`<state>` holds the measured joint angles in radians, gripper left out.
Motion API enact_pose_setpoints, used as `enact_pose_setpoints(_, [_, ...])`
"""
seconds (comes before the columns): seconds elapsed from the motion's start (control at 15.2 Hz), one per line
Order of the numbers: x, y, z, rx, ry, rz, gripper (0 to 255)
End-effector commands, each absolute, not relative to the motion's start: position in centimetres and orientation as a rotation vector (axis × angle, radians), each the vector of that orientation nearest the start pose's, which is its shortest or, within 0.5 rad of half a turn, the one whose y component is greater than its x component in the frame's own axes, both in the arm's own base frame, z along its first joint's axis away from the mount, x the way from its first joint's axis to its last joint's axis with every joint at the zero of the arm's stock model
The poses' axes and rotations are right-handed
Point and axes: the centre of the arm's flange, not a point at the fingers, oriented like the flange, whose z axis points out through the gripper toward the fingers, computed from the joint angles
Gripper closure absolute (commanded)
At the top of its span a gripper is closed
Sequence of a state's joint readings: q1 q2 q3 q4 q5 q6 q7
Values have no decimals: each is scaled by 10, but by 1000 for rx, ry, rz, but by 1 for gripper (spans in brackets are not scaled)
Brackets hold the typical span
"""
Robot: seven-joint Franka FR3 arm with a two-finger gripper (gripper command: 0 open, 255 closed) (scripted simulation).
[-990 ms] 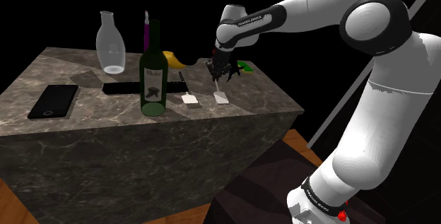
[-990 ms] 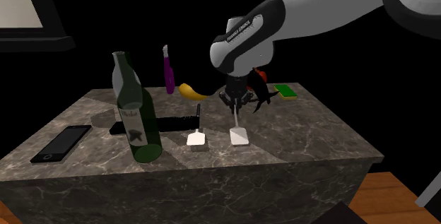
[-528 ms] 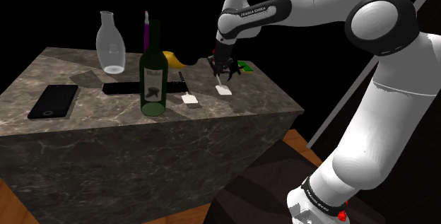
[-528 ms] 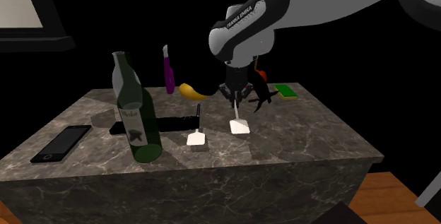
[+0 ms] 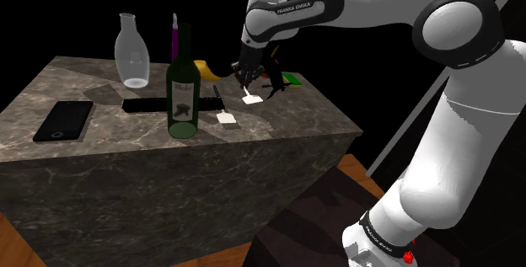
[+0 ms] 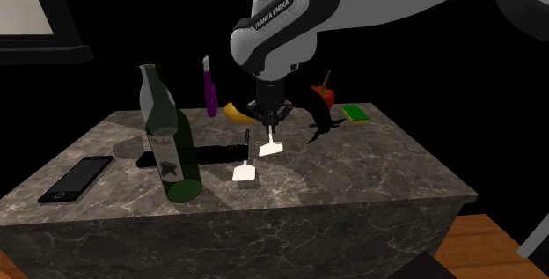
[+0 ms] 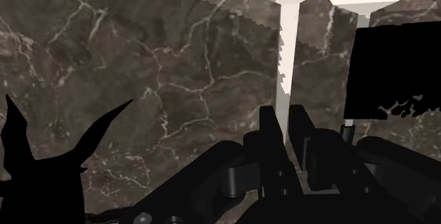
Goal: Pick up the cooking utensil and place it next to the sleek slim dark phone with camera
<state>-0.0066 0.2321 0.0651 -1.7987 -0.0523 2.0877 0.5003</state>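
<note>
Plainly, we see the white spatula [image 6: 271,148] hanging blade-down from our tool [image 6: 268,121], whose fingers pinch its thin handle, the blade clear of the marble bench [image 6: 378,163]. Just beside the tool lies a second spatula [image 6: 245,174]. The dark phone [image 6: 76,178] lies well apart, past the green bottle [image 6: 176,158].

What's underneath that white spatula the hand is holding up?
Dark marbled tabletop shows beneath. The spatula, clasped by the hand, hangs above it; a second spatula lies alongside. The patch right behind its blade is covered.
</note>
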Motion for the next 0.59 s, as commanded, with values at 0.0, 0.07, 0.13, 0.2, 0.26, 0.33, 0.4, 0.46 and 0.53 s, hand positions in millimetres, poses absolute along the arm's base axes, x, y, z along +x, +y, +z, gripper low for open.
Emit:
enact_pose_setpoints(0.0, [627, 61, 423, -3086, 647, -103, 255])
enact_pose_setpoints(0.07, [627, 74, 423, -3086, 647, -103, 255])
enact_pose_setpoints(0.13, [628, 87, 423, -3086, 647, -103, 255])
enact_pose_setpoints(0.2, [629, 101, 423, -3086, 647, -103, 255])
enact_pose_setpoints(0.26, [630, 114, 423, -3086, 647, -103, 255])
enact_pose_setpoints(0.33, [631, 127, 423, -3086, 647, -103, 255])
enact_pose_setpoints(0.4, [632, 140, 423, -3086, 647, -103, 255])
enact_pose_setpoints(0.46, [632, 153, 423, -3086, 647, -103, 255])
enact_pose_setpoints(0.53, [633, 166, 423, -3086, 647, -103, 255])
